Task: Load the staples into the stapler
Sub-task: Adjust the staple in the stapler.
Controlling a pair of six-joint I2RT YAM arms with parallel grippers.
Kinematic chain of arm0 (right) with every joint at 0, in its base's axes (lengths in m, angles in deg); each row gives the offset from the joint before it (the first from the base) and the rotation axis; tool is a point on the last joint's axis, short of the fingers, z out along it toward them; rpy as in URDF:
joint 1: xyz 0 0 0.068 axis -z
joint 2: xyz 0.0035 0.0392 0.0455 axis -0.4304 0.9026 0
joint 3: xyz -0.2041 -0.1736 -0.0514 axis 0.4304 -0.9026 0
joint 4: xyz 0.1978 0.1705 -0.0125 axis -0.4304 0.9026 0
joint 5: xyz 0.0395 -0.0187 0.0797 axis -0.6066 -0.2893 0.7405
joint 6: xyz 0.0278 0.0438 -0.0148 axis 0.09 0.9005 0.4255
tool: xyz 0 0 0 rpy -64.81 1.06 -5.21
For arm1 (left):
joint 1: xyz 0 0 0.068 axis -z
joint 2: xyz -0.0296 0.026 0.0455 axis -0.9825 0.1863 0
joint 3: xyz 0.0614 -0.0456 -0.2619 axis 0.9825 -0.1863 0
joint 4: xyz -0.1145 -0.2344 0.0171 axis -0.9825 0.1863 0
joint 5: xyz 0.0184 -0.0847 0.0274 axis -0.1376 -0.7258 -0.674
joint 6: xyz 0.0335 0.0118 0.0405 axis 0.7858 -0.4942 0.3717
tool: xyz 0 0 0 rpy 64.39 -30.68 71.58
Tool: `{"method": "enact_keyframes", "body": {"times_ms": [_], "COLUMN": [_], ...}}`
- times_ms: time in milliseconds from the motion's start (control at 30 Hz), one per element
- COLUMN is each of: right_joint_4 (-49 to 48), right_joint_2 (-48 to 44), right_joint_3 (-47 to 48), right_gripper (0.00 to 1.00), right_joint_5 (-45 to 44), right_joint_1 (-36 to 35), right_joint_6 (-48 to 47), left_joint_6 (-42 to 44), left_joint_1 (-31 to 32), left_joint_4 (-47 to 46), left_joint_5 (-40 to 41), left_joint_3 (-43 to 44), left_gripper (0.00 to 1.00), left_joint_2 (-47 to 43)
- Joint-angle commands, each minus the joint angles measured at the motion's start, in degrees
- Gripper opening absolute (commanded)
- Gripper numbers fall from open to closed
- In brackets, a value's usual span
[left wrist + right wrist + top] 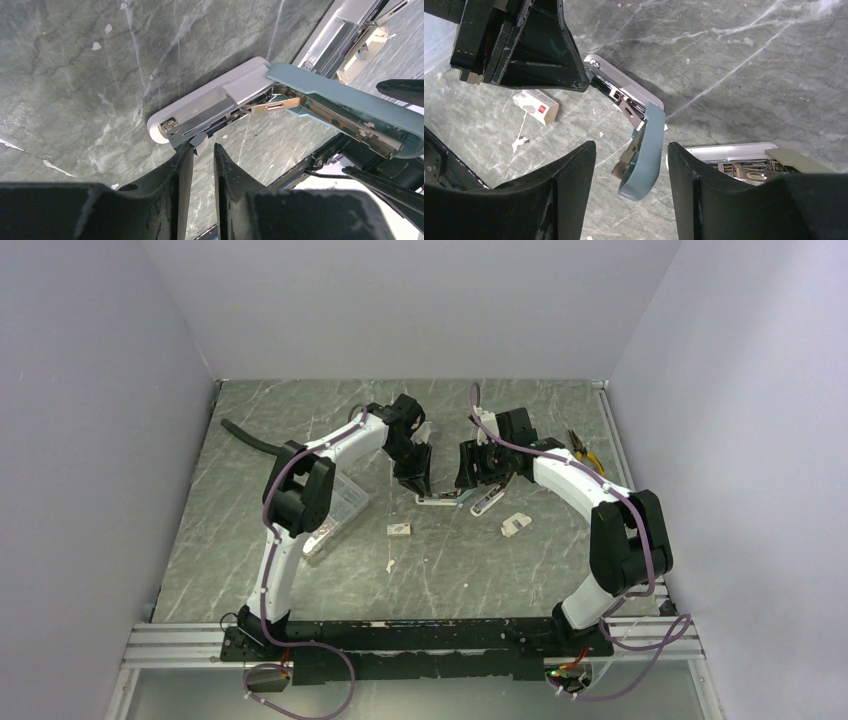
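No text, brand or number is legible in any view. The white staple box (pixel 535 106), seen from the right wrist, has a small red square mark on its top face. Beside the mark is a short line of dark print, too small to read.

Left gripper (pixel 202 147) barely parted, right gripper (pixel 631 146) about half open

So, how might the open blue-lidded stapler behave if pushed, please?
The stapler has its lid swung up on a hinge, so that would probably flop. It lies flat on the smooth table, so it likely slides rather than tips.
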Motion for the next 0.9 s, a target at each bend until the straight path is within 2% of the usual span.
{"method": "enact_keyframes", "body": {"times_ms": [0, 867], "right_joint_4": [-0.5, -0.1], "right_joint_2": [-0.2, 0.2], "right_joint_3": [2.2, 2.9], "right_gripper": [0.59, 0.58], "right_joint_5": [0.6, 1.3], "right_joint_1": [0.1, 0.3], "right_joint_6": [-0.3, -0.2], "left_joint_6": [1.9, 2.0], "left_joint_1": [0.6, 0.7], "left_joint_4": [0.9, 1.4], "left_joint_5": [1.0, 1.8], "left_joint_3": [1.7, 1.6], "left_gripper": [0.28, 0.34], "left_joint_2": [1.9, 1.5]}}
